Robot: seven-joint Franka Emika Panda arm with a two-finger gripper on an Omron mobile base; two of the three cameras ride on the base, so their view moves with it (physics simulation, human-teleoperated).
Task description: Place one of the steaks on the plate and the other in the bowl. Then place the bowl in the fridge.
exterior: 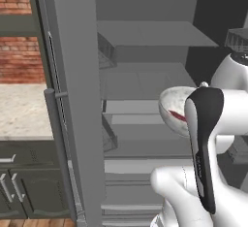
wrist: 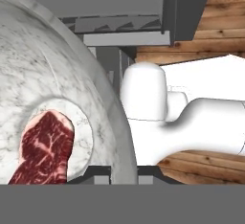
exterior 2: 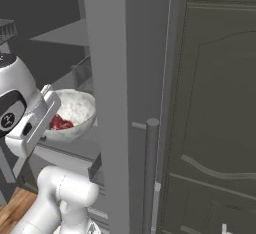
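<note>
The fridge (exterior: 145, 80) stands open, its grey shelves and drawers bare. In front of the middle shelves hangs the whitish marbled bowl (exterior: 170, 105) (exterior 2: 76, 109) (wrist: 52, 74), held in the air. One red steak (exterior: 178, 116) (exterior 2: 61, 123) (wrist: 45, 149) lies in the bottom of it. My gripper (wrist: 124, 174) is shut on the bowl's near rim, one fingertip inside the wall and one outside. In the base views my hand covers that side of the bowl. The plate is out of view.
The open left fridge door (exterior: 72, 100) with its long handle (exterior: 55, 124) juts out beside my arm. The right door's edge (exterior 2: 107, 78) stands close on the other side. A pale counter (exterior: 22, 109), dark cabinets (exterior: 24, 182) and a dark panelled door (exterior 2: 215, 108) flank the fridge.
</note>
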